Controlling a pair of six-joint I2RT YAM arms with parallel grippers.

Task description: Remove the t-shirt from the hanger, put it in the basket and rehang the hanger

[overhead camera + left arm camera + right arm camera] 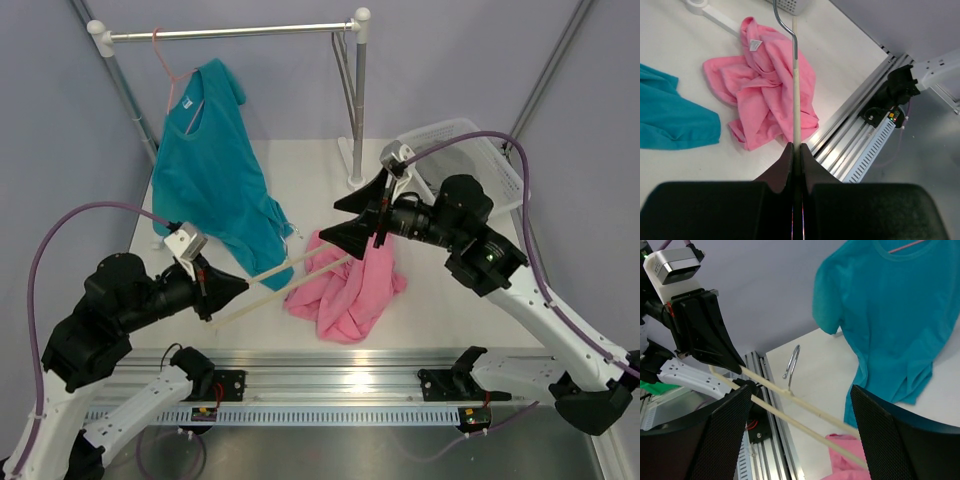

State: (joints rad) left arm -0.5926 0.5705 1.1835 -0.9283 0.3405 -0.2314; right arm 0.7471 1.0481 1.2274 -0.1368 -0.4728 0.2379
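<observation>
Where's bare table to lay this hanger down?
Bare table lies between the teal shirt and the rack post, and again right of the t-shirt. The middle is crowded: the hanger in the shut left hand, the t-shirt, and the open right hand over it.

The t-shirt (350, 285) is heaped on the table (310, 190) under the hanger (250, 306), and a second shirt (215, 170) is hung behind, leftward.
</observation>
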